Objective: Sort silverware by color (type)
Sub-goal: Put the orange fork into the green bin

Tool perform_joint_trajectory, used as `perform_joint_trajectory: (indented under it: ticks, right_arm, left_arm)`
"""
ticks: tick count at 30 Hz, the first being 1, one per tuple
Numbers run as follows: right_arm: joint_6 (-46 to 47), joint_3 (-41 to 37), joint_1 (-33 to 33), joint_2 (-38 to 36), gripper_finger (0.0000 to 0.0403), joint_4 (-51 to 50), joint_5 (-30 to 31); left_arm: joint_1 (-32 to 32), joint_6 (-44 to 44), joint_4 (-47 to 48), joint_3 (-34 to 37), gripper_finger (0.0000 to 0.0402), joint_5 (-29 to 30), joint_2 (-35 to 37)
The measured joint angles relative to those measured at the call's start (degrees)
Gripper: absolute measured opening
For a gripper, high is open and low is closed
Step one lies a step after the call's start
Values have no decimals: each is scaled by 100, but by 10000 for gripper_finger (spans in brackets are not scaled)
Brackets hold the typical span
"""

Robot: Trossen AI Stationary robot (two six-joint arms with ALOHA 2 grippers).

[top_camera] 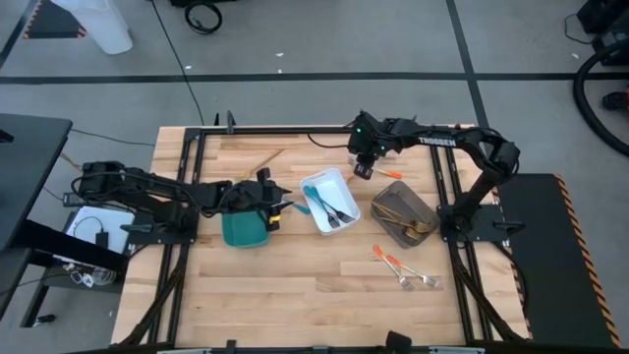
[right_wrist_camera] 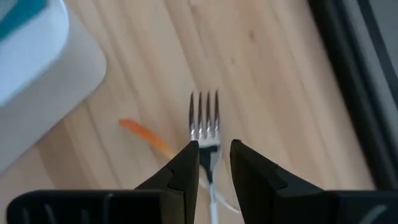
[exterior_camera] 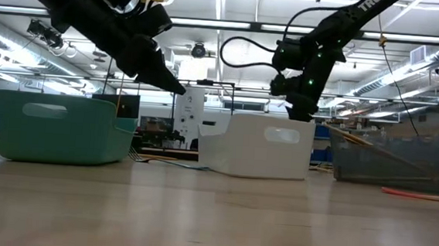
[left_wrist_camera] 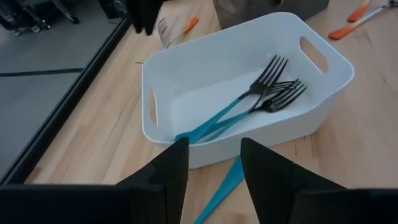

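My right gripper [top_camera: 362,171] [right_wrist_camera: 214,147] hangs by the white tray's far right corner, part open above a silver-headed fork [right_wrist_camera: 204,118]. An orange handle [right_wrist_camera: 144,134] lies on the wood beneath it. The white tray [top_camera: 316,183] holds blue-handled forks [left_wrist_camera: 261,93]. My left gripper [top_camera: 279,210] [left_wrist_camera: 214,148] is open and raised between the teal tray [top_camera: 243,230] and the white tray. Below its fingers a blue handle [left_wrist_camera: 225,184] lies on the table, untouched. Gold pieces [top_camera: 405,222] lie in the grey-brown tray. Two orange-handled forks [top_camera: 391,260] rest on the table near the front right. My right gripper is over the fork's neck [right_wrist_camera: 210,155], not yet holding it. The fork lies on the table, beneath the fingertips. Its handle shows between the fingers.
The three trays stand in a row across the table's middle: teal, white, grey-brown [top_camera: 385,197]. Black frame rails [top_camera: 442,187] run along the table's sides and far edge. Bare wood lies at the near edge [top_camera: 295,295].
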State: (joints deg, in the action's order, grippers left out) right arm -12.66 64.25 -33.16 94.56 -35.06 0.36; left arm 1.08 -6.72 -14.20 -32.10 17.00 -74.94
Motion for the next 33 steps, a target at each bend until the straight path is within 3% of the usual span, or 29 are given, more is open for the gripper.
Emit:
perform_joint_trajectory:
  ticks: [33]
  right_arm:
    - [355, -72, -69, 4, 98, -313, -343]
  left_arm:
    - [-1, 114, -119, -4, 155, 4, -2]
